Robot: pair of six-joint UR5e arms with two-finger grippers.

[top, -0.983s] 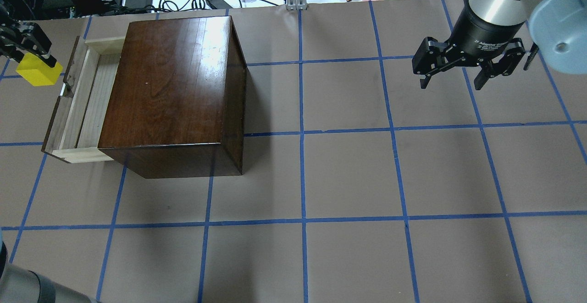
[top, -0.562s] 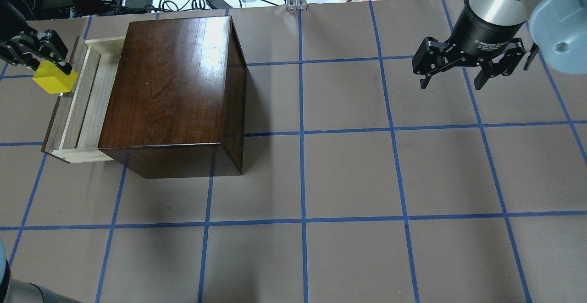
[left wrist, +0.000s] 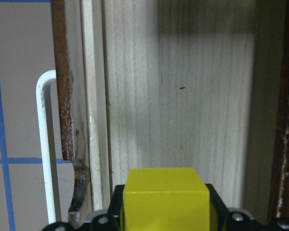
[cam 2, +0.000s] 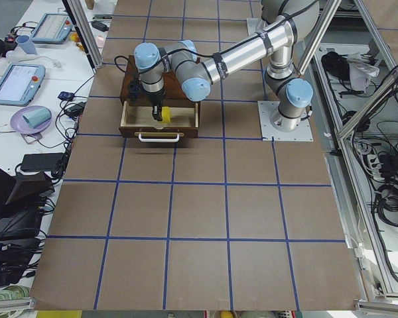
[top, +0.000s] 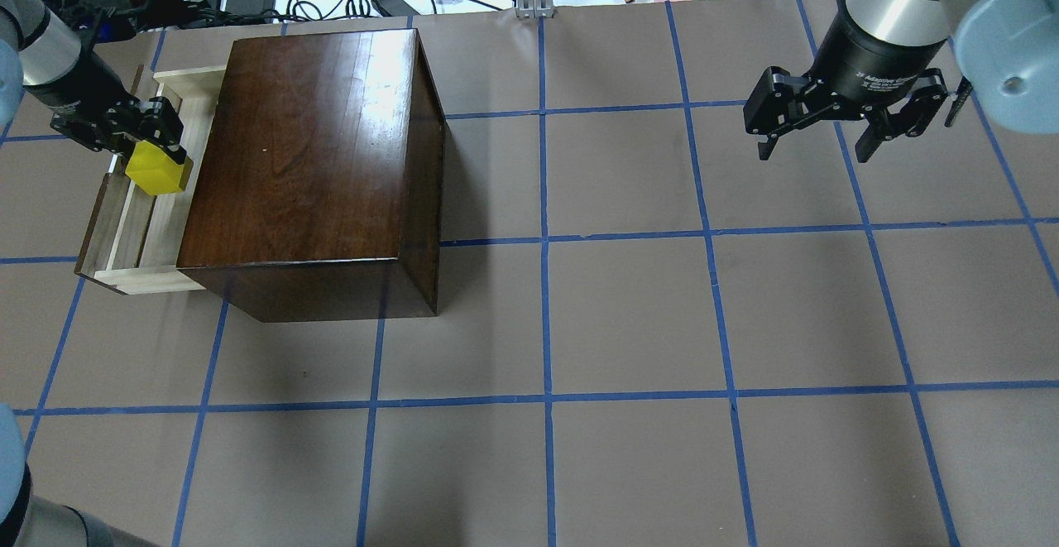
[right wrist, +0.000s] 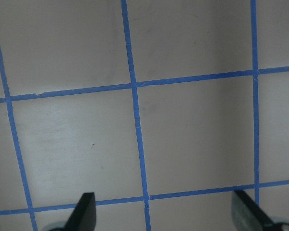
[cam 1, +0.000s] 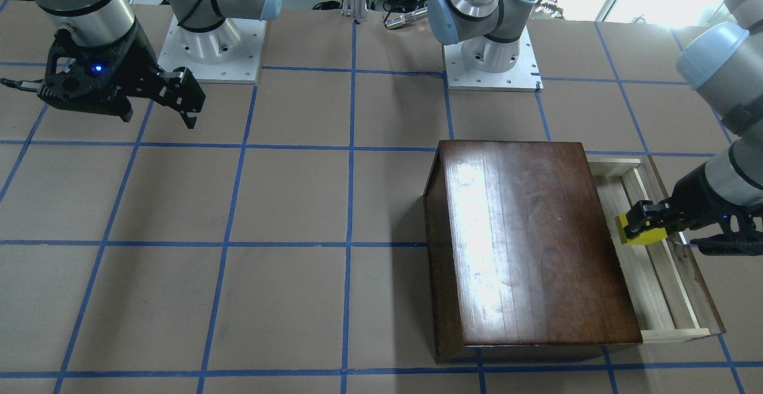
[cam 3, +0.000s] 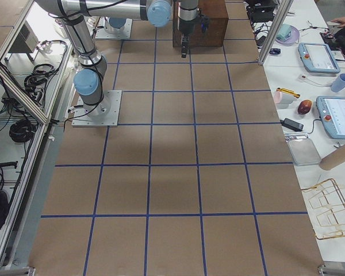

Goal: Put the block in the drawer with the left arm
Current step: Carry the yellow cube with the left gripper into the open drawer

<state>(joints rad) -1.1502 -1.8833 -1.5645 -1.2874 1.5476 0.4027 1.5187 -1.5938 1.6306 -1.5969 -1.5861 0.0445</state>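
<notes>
1. Nearest, seen from the table's (top: 629, 315) left end: a metal pull (left wrist: 42, 144), fixed on the dark front board of the drawer (top: 165, 228).
2. Next, the drawer itself: stands open, slid out of the cabinet (top: 306, 150) toward the robot's left. Lies with its long side along the cabinet's face, running away from the robot in the overhead view. Shows a pale-wood floor between the front board and the cabinet.
3. Inside the drawer's outline, about halfway along its length: the block (top: 157, 173), placed between the front board and the cabinet face. It hangs above the floor, not touching it.
4. A cube, so no long axis to speak of. Sits level, top face up, with its edges square to the drawer's walls in the left wrist view.
5. Gripped from above by the left gripper (top: 155, 148), clenched on two opposite sides of the block, black fingers (left wrist: 216, 211) showing at either side. Carried by the left arm (cam 2: 242, 50), which reaches across the cabinet in the exterior left view.
6. Beyond the drawer: the glossy dark-brown cabinet, standing on the taped table.
7. Farthest: the right gripper (top: 815, 150), released, jaws spread wide, hanging above the table well apart from the cabinet.
</notes>
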